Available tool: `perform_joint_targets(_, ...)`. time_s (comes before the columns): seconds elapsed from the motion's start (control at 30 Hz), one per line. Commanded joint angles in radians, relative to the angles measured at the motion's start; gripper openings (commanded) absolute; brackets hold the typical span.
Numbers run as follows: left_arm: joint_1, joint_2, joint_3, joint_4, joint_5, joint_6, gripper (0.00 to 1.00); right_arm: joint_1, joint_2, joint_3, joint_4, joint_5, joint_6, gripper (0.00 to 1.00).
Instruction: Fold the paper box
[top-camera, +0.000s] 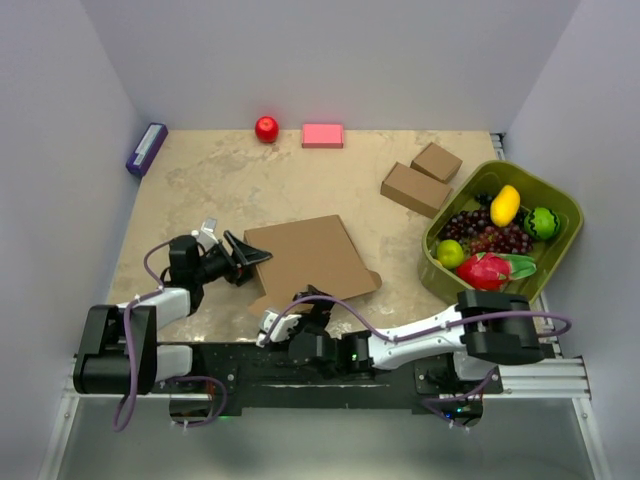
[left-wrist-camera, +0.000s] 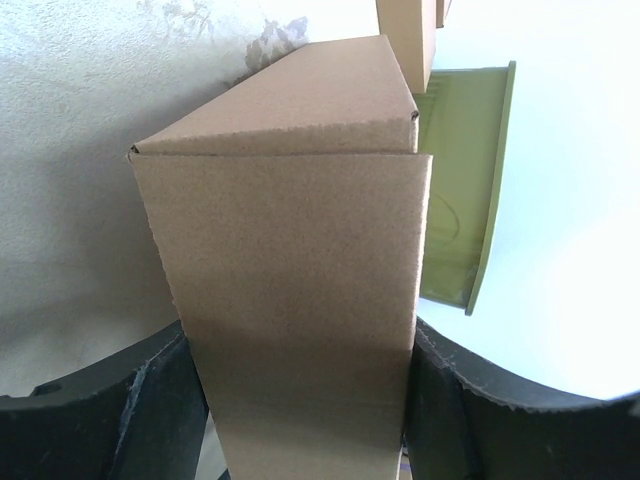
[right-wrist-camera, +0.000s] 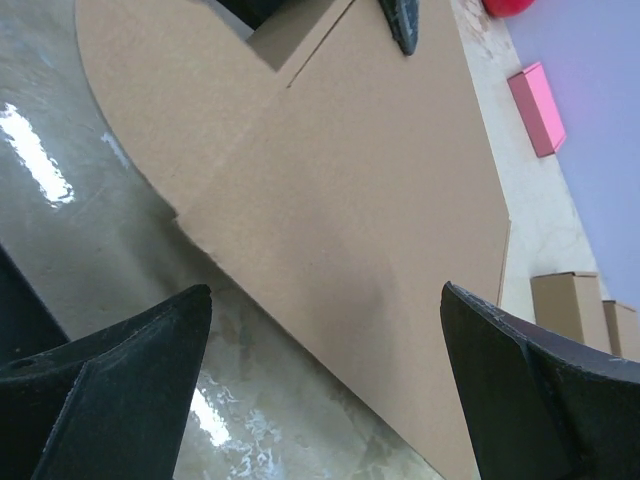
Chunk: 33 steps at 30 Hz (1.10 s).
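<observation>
Mara: How will the paper box (top-camera: 310, 258) handle?

Theo: Probably light and fairly stiff. It is plain brown cardboard that should bend readily only along its scored lines. A hard pinch in the middle of a panel could crease it, so the edges and flaps, close to a fold line, look like the places to take hold.

Mara: Where does it lie?

Theo: On the table (top-camera: 200, 180), at about 6 o'clock from the table's middle, just ahead of the arm bases. It is nearly as wide as it is deep. The slightly longer run goes roughly from 9 to 3 o'clock, with the 3 o'clock end swung a little away from the arms. A tab juts out at its 5 o'clock corner, and another flap sits by the 7 o'clock corner.

Mara: And the arms?

Theo: The left gripper (top-camera: 252, 262) is at the box's 9 o'clock edge, partly open. In its wrist view a cardboard strip fills the gap between the fingers (left-wrist-camera: 100, 410) and meets a second panel at a fold. Whether that strip is pinched or only straddled cannot be told. The right gripper (right-wrist-camera: 325, 300) hangs over the 6 o'clock edge, spread wide and holding nothing.

Mara: Anything close by?

Theo: Two small closed boxes (top-camera: 422, 178) sit at 2 o'clock and a green basket (top-camera: 540, 183) of fruit at 3 o'clock, both well apart from the sheet.
</observation>
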Motion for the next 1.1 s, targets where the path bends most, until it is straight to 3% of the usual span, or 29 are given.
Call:
perform_joint_targets(0.0,0.009,0.005,0.012,0.065,0.051,-0.042,0.08,0.009,0.061,-0.002,0.181,0.097,-0.092,0.99)
perform_joint_targets(0.33,0.009,0.003,0.005,0.07,0.067,-0.048,0.08,-0.008,0.331,-0.026,0.686,0.212,-0.402,0.99)
perform_joint_targets(0.43,0.009,0.002,0.002,0.071,0.07,-0.048,0.08,-0.033,0.359,-0.014,0.725,0.203,-0.447,0.96)
perform_joint_targets(0.67,0.009,-0.01,-0.001,0.052,0.068,-0.019,0.11,-0.059,0.364,0.004,0.73,0.181,-0.477,0.63)
perform_joint_targets(0.83,0.009,-0.015,0.012,0.027,0.057,0.022,0.32,-0.059,0.292,0.024,0.567,0.178,-0.425,0.47)
perform_joint_targets(0.87,0.009,-0.018,0.014,0.032,0.057,0.022,0.42,-0.059,0.275,0.029,0.517,0.172,-0.363,0.44)
perform_joint_targets(0.97,0.009,-0.038,0.018,0.044,0.056,0.025,0.6,-0.057,0.197,0.05,0.333,0.143,-0.263,0.4)
perform_joint_targets(1.07,0.009,-0.082,0.002,0.035,0.042,0.025,0.7,-0.059,0.157,0.069,0.233,0.129,-0.237,0.38)
